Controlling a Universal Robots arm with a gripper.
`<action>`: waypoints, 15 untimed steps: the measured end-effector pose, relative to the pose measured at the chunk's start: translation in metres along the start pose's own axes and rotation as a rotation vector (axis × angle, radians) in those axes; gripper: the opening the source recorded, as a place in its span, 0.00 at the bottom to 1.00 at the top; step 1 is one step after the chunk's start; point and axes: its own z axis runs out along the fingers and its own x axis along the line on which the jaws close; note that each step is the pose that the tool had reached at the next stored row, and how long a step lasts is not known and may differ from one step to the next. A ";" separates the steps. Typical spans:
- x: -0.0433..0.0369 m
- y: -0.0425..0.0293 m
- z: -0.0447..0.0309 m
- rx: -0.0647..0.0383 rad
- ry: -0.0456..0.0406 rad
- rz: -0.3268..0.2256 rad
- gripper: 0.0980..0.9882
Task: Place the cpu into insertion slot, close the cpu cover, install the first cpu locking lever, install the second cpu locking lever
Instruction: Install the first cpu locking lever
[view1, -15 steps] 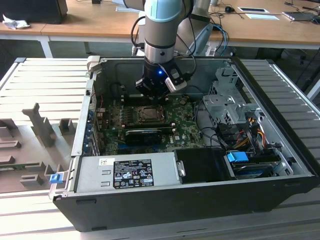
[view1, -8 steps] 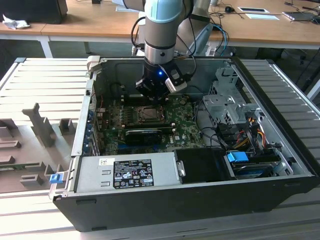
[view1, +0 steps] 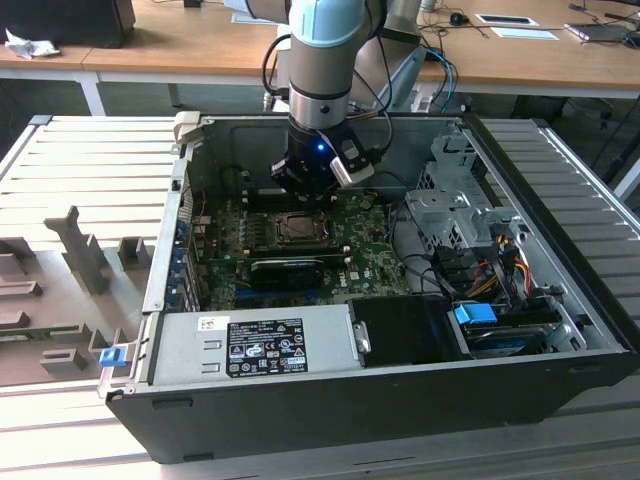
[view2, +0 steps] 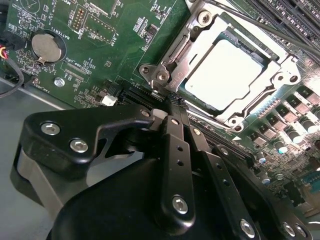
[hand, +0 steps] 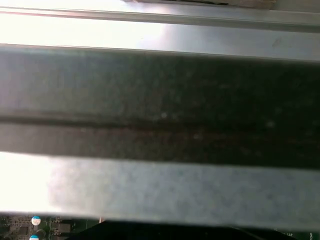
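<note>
Wooden counter (view1: 150, 45) spans the background behind an open computer case (view1: 400, 400) lying on grey slatted panels.

Exterior view: arm descends vertically into the case; end effector (view1: 305, 190) hangs just above the socket at the 12 o'clock edge of the motherboard (view1: 360, 265).

Second wrist view: end effector (view2: 170, 112) fingers drawn together, holding nothing, tips just beside the socket. Cpu (view2: 225, 67) seated in the socket, cpu cover (view2: 175, 65) lying flat around it. Coin battery (view2: 45, 47) at 10 o'clock.

First wrist view: case wall (hand: 160, 110), blurred, close up.
</note>
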 end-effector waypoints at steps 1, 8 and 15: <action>0.0000 0.0000 0.0000 0.000 0.0000 0.000 0.01; -0.0001 0.0000 -0.0002 0.007 0.0002 0.000 0.01; -0.0004 -0.0002 0.0016 0.015 0.0008 0.000 0.01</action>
